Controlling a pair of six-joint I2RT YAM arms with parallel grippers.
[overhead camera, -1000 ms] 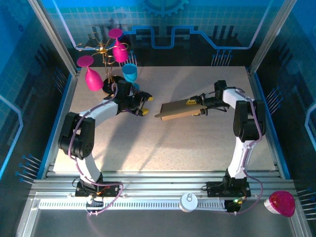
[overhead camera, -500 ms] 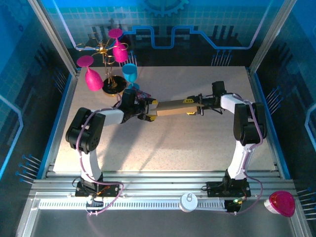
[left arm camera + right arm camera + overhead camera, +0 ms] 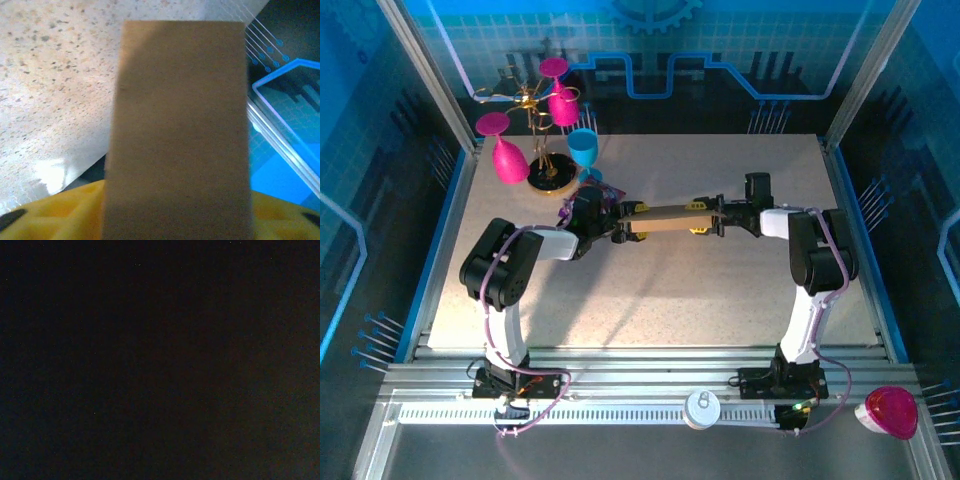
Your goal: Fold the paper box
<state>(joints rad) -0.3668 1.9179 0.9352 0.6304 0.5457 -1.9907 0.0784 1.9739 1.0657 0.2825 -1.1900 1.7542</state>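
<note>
Paper box (image 3: 670, 217), smooth brown cardboard rectangle

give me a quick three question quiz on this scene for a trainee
1. True or false: the paper box lies at the near edge of the table, by the arm bases.
2. What stands at the table's back left? A) a glass rack with pink and blue glasses B) a stack of plates C) a kettle
3. Fill in: in the top view, the right gripper grips the box's ___ end.
Key: 1 false; 2 A; 3 right
</note>
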